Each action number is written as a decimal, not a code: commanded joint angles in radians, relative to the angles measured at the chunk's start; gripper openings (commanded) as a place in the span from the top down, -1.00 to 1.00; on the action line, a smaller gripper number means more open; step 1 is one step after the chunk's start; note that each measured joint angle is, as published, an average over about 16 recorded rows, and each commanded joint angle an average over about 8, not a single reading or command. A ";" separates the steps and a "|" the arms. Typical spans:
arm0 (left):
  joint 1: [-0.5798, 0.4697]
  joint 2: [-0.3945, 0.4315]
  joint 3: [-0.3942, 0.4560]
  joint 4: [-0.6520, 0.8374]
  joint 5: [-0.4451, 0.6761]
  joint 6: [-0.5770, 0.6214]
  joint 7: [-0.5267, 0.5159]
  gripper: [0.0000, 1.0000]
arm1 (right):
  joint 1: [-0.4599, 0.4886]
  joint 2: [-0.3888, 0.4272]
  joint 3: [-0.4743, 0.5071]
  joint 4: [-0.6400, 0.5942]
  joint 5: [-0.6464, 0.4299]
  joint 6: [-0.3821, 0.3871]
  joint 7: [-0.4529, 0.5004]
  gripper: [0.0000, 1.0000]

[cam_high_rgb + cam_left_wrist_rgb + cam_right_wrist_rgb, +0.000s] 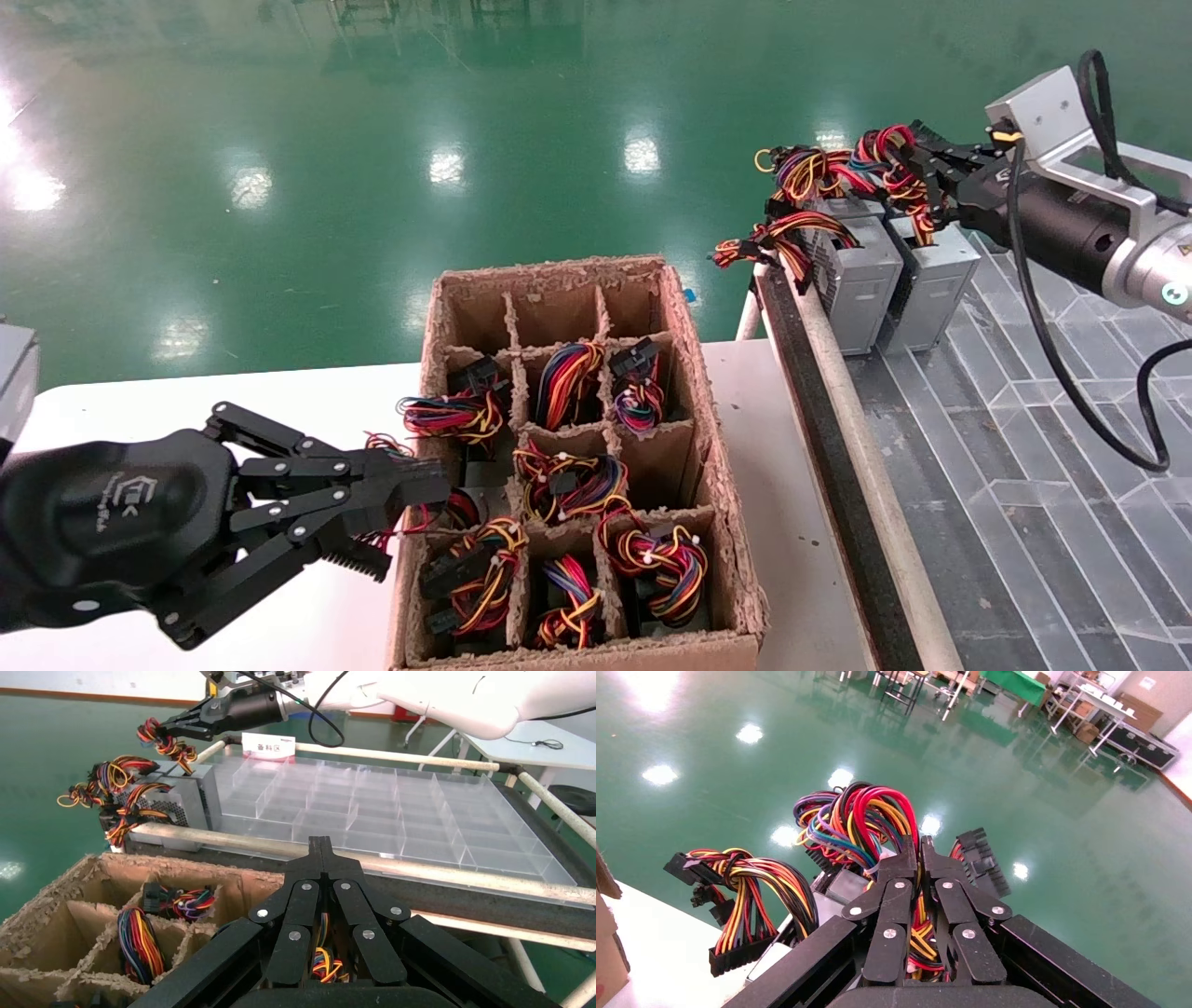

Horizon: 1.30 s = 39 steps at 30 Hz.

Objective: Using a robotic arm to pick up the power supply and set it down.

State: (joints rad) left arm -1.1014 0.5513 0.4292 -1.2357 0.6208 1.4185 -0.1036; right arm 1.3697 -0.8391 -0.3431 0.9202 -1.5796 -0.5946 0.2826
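Observation:
The power supply (934, 280), a small grey metal box, stands upright at the far left corner of the clear tray on the right. My right gripper (917, 182) is shut on its tied bundle of red, yellow and purple wires (863, 822), which rises above the box. In the right wrist view the fingertips (909, 853) pinch the wires; the left wrist view shows this gripper (169, 726) far off. My left gripper (424, 485) is shut with nothing in it and hovers at the cardboard box's left wall.
A second grey wired box (861, 280) stands right beside the held one. The divided cardboard box (717, 466) on the white table (326, 401) holds several wired units. A pale rail (843, 391) edges the clear compartment tray (393, 804).

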 commanded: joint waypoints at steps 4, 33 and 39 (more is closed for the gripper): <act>0.000 0.000 0.000 0.000 0.000 0.000 0.000 1.00 | -0.002 0.012 0.000 0.012 -0.011 0.008 0.020 -1.00; 0.000 0.000 0.000 0.000 0.000 0.000 0.000 1.00 | -0.066 0.233 0.096 0.354 0.159 -0.133 0.084 -1.00; 0.000 0.000 0.000 0.000 0.000 0.000 0.000 1.00 | -0.086 0.230 0.090 0.353 0.224 -0.211 0.066 -1.00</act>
State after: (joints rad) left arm -1.1014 0.5513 0.4292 -1.2357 0.6208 1.4185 -0.1036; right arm 1.2840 -0.6089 -0.2536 1.2732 -1.3555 -0.8060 0.3482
